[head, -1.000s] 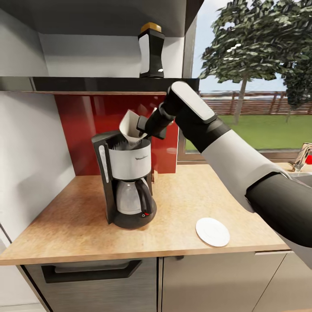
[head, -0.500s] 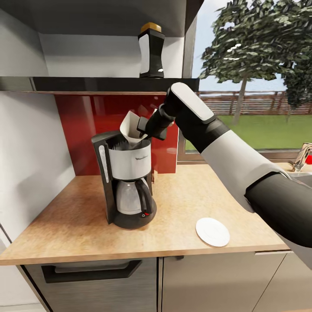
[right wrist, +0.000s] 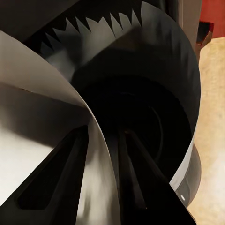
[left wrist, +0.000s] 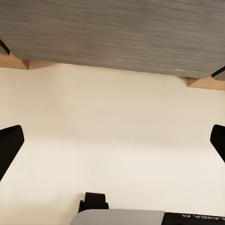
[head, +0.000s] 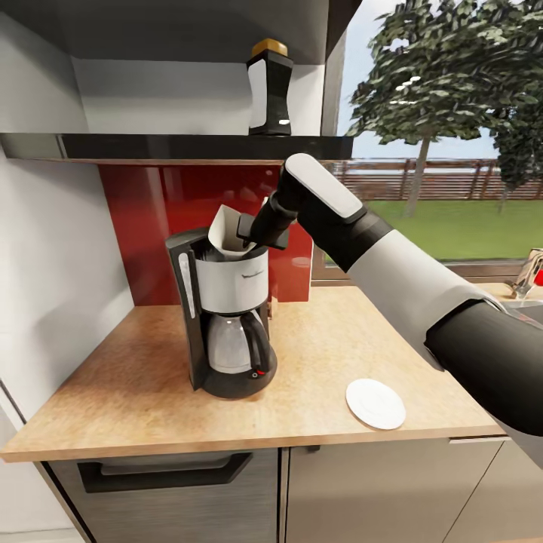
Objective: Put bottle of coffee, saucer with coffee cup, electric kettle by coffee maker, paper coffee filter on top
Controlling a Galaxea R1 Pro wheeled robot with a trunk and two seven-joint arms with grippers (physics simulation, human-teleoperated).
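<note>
Right hand seemingly pinching paper coffee filter.

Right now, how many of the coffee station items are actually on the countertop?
2. The coffee maker stands near the back left, and the saucer lies near the front edge, right of it. The paper coffee filter sits atop the machine; the bottle of coffee is on the shelf.

Camera nudged a bit, whole scene slid slightly right in head view, so ignore that. Real change: right gripper dropped lower, carrying paper coffee filter down with it. Cone was poking up above coffee maker a second ago, now sunk deeper into top opening, less white showing above rim. Forearm angled down more steeply, wrist closer to machine.
</note>
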